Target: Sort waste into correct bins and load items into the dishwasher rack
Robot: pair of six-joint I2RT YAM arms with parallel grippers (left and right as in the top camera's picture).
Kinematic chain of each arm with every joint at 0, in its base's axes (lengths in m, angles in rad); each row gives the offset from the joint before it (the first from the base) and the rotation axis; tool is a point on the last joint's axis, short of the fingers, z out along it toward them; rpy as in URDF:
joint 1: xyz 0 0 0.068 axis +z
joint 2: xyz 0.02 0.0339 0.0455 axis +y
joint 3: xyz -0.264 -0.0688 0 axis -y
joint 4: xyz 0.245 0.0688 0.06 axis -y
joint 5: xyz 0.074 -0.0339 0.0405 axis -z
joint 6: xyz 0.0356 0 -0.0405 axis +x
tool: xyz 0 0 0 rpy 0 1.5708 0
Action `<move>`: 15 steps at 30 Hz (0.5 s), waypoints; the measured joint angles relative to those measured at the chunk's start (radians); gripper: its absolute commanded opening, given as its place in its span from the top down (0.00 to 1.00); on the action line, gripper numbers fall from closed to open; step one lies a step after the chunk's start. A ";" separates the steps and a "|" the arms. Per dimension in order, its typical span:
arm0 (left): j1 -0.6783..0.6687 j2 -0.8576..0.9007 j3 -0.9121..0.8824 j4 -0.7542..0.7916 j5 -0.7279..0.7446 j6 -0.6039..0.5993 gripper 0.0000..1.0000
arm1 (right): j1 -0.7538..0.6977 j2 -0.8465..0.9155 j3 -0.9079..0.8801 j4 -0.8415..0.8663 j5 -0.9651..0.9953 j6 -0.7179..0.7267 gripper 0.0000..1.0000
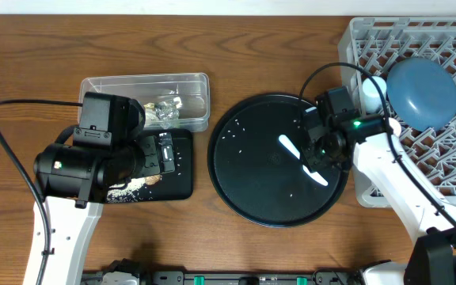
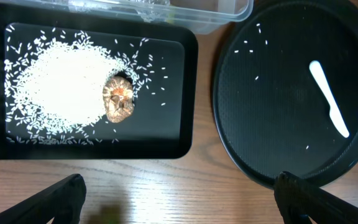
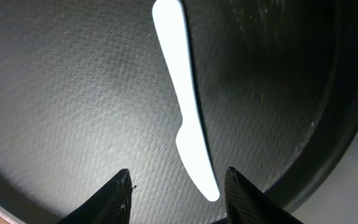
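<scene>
Treat the step in hand as lifting the knife for the rack. Find it lying flat and aslant on the right half of the round tray, with a few rice grains scattered beside it. Note the right tool poised low over it, jaws partly apart, one tip on either side of the knife's near end, gripping nothing. Before closing, centre the tips so both meet the edges together. Go down until they all but brush the tray, since so thin and flat a piece probably gives little to pinch. Close across the width, not along the length. Squeeze gently and expect it to skate or tip on the textured surface. Lift a little first and check that it hangs level. Then carry it high enough to clear the rack's near wall, and steer away from the blue dish and the cup standing in the rack. Leave the left tool where it hangs, spread wide and empty above the black bin, which holds the rice and the lump. Keep it on its own side, next to the tub.
</scene>
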 measured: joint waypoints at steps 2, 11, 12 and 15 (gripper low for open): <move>0.000 0.000 0.000 0.000 0.000 0.000 0.02 | 0.000 0.000 -0.029 0.058 0.003 -0.005 0.59; 0.000 0.000 0.000 0.000 0.000 0.000 0.02 | 0.000 0.006 -0.142 0.196 -0.026 -0.073 0.60; 0.000 0.000 0.000 0.000 0.000 0.000 0.02 | 0.000 0.009 -0.154 0.214 -0.027 -0.078 0.60; 0.000 0.000 0.000 0.000 0.000 0.000 0.02 | 0.000 0.033 -0.180 0.256 -0.032 -0.095 0.57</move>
